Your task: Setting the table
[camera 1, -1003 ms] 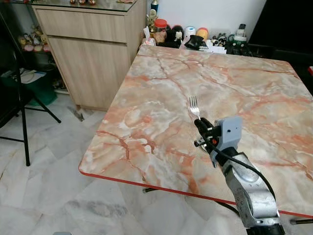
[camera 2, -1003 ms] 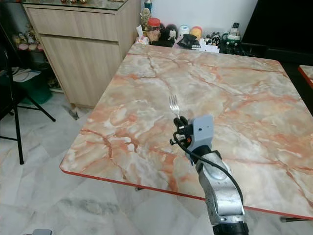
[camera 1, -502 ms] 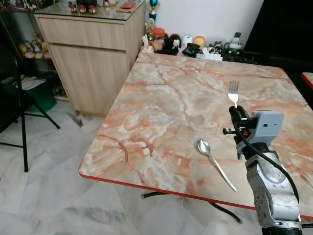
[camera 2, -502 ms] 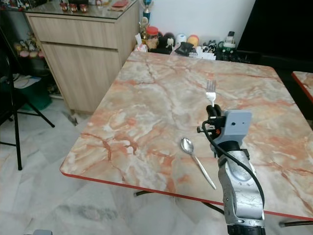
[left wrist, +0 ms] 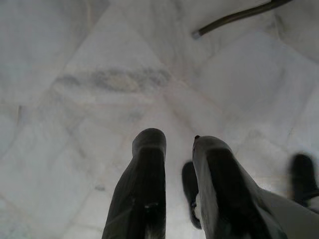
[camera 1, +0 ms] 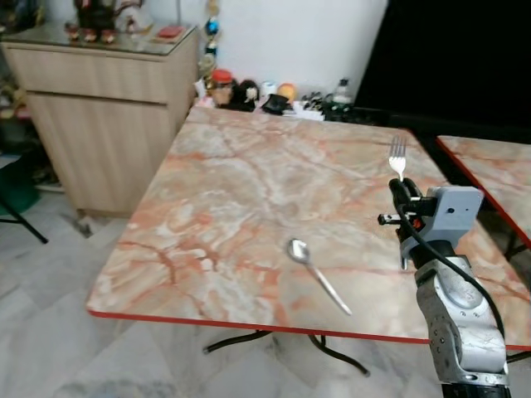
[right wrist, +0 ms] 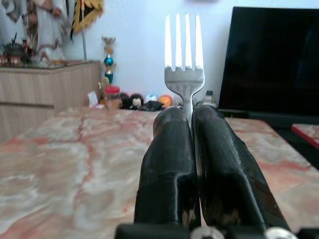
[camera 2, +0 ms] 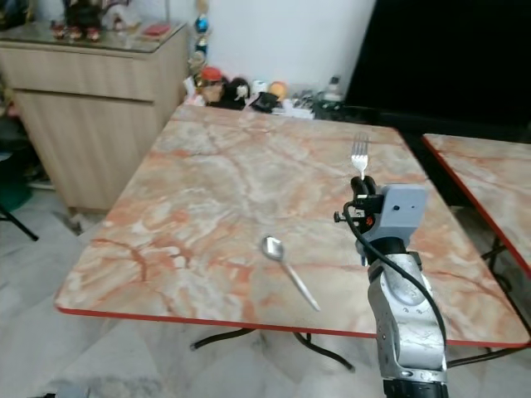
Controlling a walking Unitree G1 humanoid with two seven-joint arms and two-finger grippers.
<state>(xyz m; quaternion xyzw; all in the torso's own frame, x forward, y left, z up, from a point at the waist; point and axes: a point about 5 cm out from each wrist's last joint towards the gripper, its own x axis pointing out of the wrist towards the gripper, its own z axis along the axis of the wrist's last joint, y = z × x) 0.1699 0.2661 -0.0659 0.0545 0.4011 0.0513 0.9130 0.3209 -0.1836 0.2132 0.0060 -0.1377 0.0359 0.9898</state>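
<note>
Fork [camera 1: 397, 157] stands tines-up, pinched by its handle between the pressed-together fingers of the right gripper [camera 1: 401, 192], above the table [camera 1: 249, 174] toward its right edge. A spoon [camera 1: 315, 274] lies near the front edge. To place it well, tilt it flat and set it down parallel to and apart from the spoon. The left gripper [left wrist: 177, 164], slightly parted, hangs over the floor.

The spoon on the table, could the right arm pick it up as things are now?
Probably not yet. The right gripper is shut on the fork, held upright over the table's right side, so its fingers are taken. The spoon lies bare near the front edge, with nothing lying between it and the gripper.
</note>
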